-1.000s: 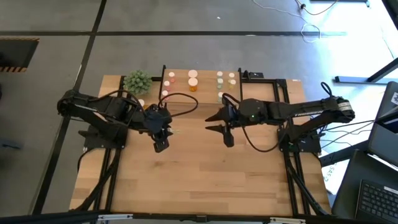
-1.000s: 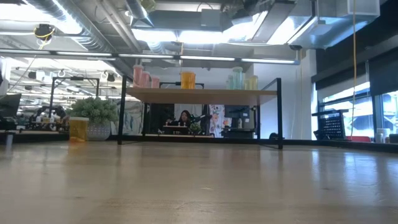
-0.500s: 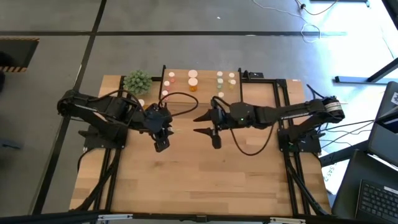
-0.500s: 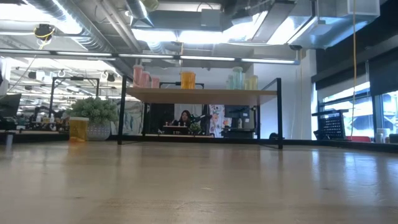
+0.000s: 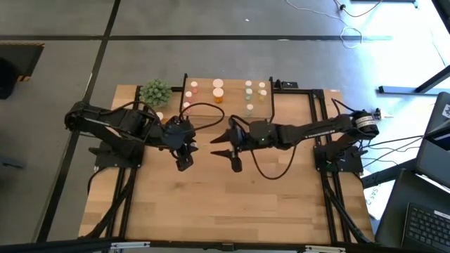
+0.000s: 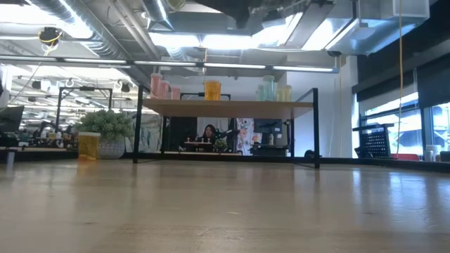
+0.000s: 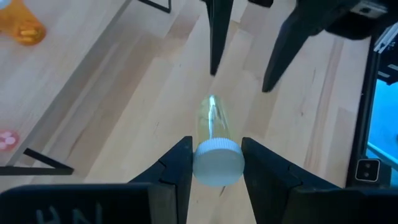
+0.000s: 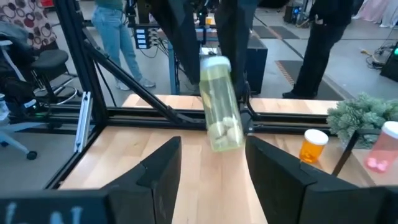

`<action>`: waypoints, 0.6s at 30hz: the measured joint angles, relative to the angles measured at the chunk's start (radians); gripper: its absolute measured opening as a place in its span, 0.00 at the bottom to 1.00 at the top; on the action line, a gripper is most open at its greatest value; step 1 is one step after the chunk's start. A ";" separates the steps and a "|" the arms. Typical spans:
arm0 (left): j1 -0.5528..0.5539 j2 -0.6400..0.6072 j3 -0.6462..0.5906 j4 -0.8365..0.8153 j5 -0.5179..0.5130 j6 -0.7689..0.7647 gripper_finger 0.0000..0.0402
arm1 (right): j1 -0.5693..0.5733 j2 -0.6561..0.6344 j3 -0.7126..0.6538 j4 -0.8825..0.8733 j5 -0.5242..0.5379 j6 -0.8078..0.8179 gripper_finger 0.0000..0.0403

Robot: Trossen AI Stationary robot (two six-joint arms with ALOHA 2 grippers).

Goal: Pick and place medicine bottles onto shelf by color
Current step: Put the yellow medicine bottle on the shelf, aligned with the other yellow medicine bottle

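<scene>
the left gripper has its two dark fingers closed against the white cap of a pale green-yellow bottle, whose clear body points straight out ahead of the fingertips over the wooden tabletop. directly beyond the bottle's far end the right gripper faces it with its two pointed fingers spread apart, their tips just short of the bottle. well off to one side of the held bottle an orange bottle lies on the wood, and a pink one shows partly at the frame edge near a thin black bar.

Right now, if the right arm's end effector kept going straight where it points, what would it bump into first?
Most likely the pale green-yellow medicine bottle with the white cap, held up by the left end effector; the right end effector stands open toward it, though depth is unclear.
</scene>
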 joint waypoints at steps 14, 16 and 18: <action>0.000 0.000 0.000 0.009 -0.008 0.000 0.28 | -0.012 0.042 0.000 0.075 0.044 0.003 0.45; 0.000 0.000 0.000 0.009 -0.008 0.000 0.28 | -0.016 0.042 0.000 0.074 0.039 0.004 0.45; 0.000 0.000 0.000 0.009 -0.008 0.000 0.28 | -0.021 0.042 0.000 0.074 0.032 0.005 0.45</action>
